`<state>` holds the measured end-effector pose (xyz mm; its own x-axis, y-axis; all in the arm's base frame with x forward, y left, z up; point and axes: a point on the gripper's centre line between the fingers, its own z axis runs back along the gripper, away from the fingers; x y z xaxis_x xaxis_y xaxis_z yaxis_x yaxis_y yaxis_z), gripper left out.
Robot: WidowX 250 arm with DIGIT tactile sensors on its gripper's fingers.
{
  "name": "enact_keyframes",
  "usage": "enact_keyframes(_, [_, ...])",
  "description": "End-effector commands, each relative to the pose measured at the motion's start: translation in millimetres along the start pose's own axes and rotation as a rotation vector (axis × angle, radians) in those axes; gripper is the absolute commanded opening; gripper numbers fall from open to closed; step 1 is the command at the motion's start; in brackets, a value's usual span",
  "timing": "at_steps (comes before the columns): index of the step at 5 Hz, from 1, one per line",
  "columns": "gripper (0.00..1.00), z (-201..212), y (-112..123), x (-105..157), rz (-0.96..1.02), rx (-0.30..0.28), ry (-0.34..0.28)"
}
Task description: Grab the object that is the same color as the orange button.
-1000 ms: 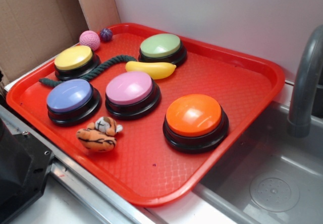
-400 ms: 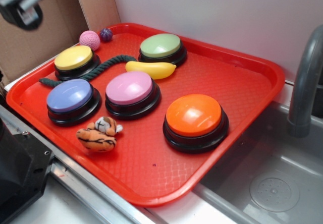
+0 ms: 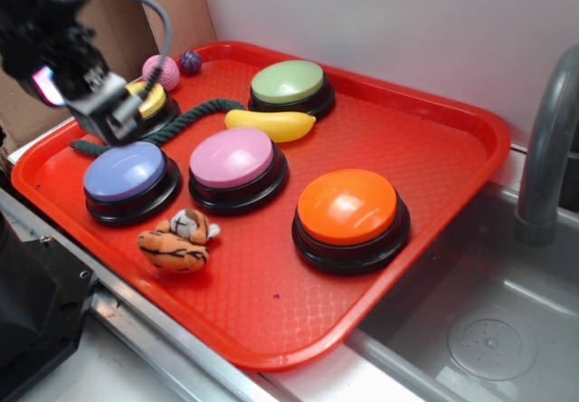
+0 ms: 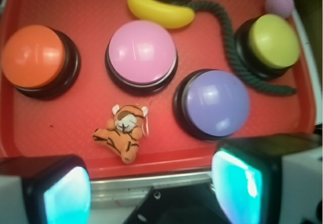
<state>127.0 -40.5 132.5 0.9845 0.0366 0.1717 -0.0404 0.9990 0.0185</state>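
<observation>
Tool [image 3: 107, 112]: spread, empty, above tray's [image 3: 434, 194] far-left buttons. Tiger [image 3: 178, 240]: near tray's front edge, beside purple button [image 3: 125, 171]. Step: approach. Next: descend over tiger, close.

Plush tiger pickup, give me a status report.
Gripper open, empty, up over the tray's left side. Plush tiger lying free on the tray, in front of purple button and pink button. Nothing blocking it.

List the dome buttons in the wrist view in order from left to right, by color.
Orange button → pink button → purple button → yellow button. The green button at the top edge overlaps the pink one horizontally, so it is left out.
</observation>
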Motion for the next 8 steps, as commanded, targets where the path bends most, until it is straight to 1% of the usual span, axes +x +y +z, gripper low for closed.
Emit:
enact_keyframes(1, [1.0, -43, -8, -1, 0.049, -0.035, 0.044])
enact_keyframes(2, [1.0, -76, -14, -8, 0.137, -0.073, 0.027])
enact_keyframes(3, [1.0, -98, -17, -8, 0.163, -0.084, 0.039])
enact_keyframes(4, [1.0, -107, -16, -6, 0.178, -0.088, 0.021])
enact_keyframes(5, [1.0, -112, -14, -7, 0.177, -0.113, -0.004])
enact_keyframes(6, [0.8, -120, -17, -9, 0.174, -0.095, 0.002])
enact_keyframes(7, [0.17, -125, -18, -9, 0.174, -0.089, -0.003])
enact_keyframes(8, [0.04, -128, -19, -9, 0.166, -0.081, -0.004])
